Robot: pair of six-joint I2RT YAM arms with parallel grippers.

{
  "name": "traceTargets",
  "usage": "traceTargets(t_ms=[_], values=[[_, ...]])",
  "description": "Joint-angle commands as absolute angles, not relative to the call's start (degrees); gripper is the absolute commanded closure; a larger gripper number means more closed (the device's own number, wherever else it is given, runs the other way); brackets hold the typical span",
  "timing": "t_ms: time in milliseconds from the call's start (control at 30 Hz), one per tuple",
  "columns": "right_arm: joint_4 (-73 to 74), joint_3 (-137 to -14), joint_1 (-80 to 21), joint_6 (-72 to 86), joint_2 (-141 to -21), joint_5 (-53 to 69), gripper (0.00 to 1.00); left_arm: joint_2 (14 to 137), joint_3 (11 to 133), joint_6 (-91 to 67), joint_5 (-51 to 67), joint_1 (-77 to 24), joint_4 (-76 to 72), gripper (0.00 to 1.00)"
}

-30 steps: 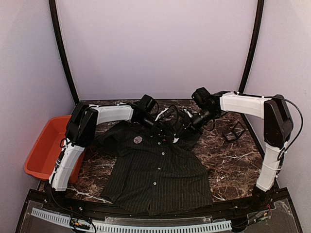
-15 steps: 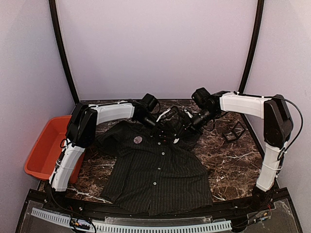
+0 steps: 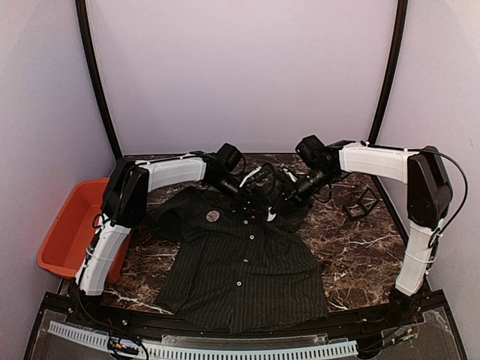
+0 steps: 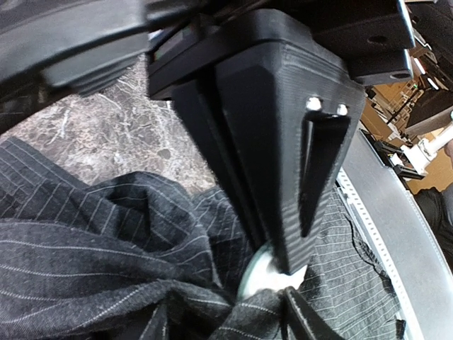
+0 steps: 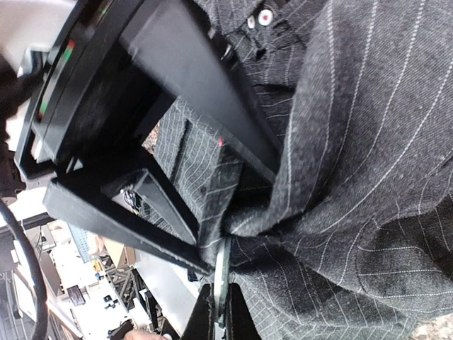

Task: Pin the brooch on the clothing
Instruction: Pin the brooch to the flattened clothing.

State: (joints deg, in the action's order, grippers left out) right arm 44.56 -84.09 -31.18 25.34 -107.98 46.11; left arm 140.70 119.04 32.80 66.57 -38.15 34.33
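while right tool [image 5: 216, 239] grips white brooch, shut, left tool [image 4: 290, 287] is around clothing — partway open; brooch touches clothing

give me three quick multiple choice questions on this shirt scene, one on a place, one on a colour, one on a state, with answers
1. Where is the red bin? A at the table's left edge B hung on a wall C far right corner
2. What colour are the buttons on the shirt? A red B white C gold
3. How is the right tool? A wide open B shut on a white brooch C holding a cup
1 A, it sits beside the left arm; 2 B, pale dots run down the front; 3 B, the white brooch is pinched between its fingers.
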Motion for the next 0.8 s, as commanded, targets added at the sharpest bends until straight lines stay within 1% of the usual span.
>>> traceTargets(t_ms=[0, 267, 433, 533, 567, 600, 633, 667, 767], values=[[43.1, -85.9, -32.2, 23.7, -105.3, 50.3, 1.0, 141.2, 119.1, 30.7, 64.0, -36.7, 32.4, 0.45], [43.8, -85.3, -32.2, 23.4, -104.9, 48.3, 1.0, 141.0, 118.9, 30.8, 63.8, -36.1, 32.7, 0.33], [44.5, -85.3, -32.0, 23.3, -104.6, 47.2, 1.0, 140.5, 118.9, 31.5, 64.6, -35.8, 33.4, 0.21], [45.0, -85.2, -31.9, 23.2, -104.4, 46.0, 1.0, 140.0, 118.7, 32.3, 66.6, -35.5, 33.9, 0.17], [45.3, -85.2, -31.9, 23.1, -104.4, 45.6, 1.0, 139.9, 118.7, 32.3, 67.9, -35.3, 33.9, 0.13], [45.5, -85.2, -31.9, 23.1, -104.3, 45.0, 1.0, 139.8, 118.7, 32.3, 68.5, -35.2, 33.8, 0.1], [45.8, -85.2, -31.9, 23.0, -104.2, 44.4, 1.0, 139.5, 118.7, 32.1, 69.4, -35.0, 33.6, 0.04], [46.1, -85.2, -31.9, 22.9, -104.3, 43.7, 1.0, 139.4, 118.6, 31.9, 69.7, -34.9, 33.4, 0.02], [47.9, -85.5, -31.9, 22.5, -104.5, 40.2, 1.0, 138.5, 117.5, 28.8, 71.1, -34.2, 29.7, 0.01]])
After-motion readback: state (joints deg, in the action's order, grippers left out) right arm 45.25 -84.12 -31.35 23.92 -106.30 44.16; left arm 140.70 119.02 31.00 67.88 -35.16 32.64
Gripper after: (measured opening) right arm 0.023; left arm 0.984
